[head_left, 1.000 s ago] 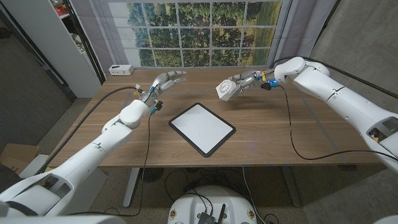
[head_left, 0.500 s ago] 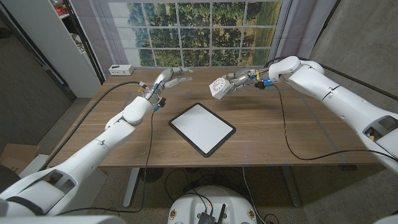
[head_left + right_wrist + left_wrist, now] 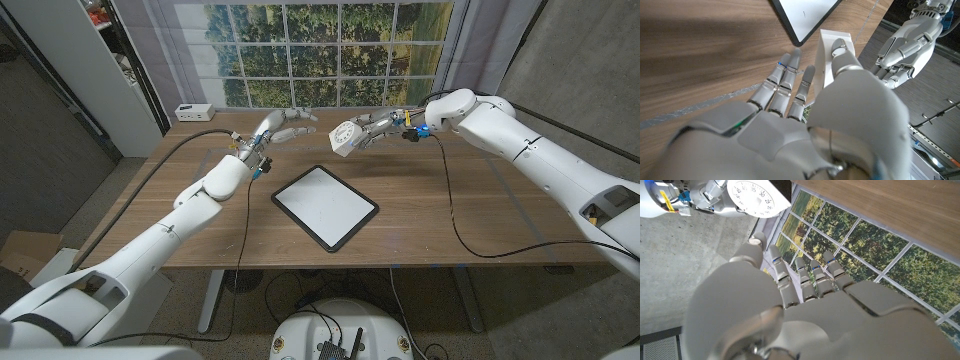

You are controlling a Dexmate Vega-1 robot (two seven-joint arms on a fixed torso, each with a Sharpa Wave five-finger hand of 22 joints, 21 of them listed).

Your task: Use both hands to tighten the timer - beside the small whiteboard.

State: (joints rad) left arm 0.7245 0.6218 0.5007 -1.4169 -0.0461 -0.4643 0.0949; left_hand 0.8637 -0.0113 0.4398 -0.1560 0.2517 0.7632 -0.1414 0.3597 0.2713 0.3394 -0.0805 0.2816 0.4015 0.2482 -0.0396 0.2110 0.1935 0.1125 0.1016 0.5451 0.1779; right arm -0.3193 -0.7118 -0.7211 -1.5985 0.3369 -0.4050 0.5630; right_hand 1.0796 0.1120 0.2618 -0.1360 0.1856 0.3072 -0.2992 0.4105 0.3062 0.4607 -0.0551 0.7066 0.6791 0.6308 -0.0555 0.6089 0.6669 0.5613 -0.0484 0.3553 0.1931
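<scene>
- Right hand (image 3: pixel 378 128) grips the timer (image 3: pixel 345 137), upper centre of the head view, raised above the far side of the table (image 3: pixel 430 215). Thumb on one side of the white body, fingers on the other (right wrist view (image 3: pixel 832 45)).
- Right arm comes in from the right edge, elbow high, forearm angled toward picture centre.
- Timer dial faces toward the left hand; numbered face is readable in the left wrist view (image 3: pixel 751 197).
- Left hand (image 3: pixel 283 123) is raised just left of the timer, fingers spread and extended toward it, holding nothing. Near the timer but apart, no contact visible.
- Left arm runs diagonally from the lower left corner up to upper centre.
- Small whiteboard (image 3: pixel 325 206) lies flat at centre frame, below both hands.
- White box (image 3: pixel 192 112) sits at the table's far left corner.
</scene>
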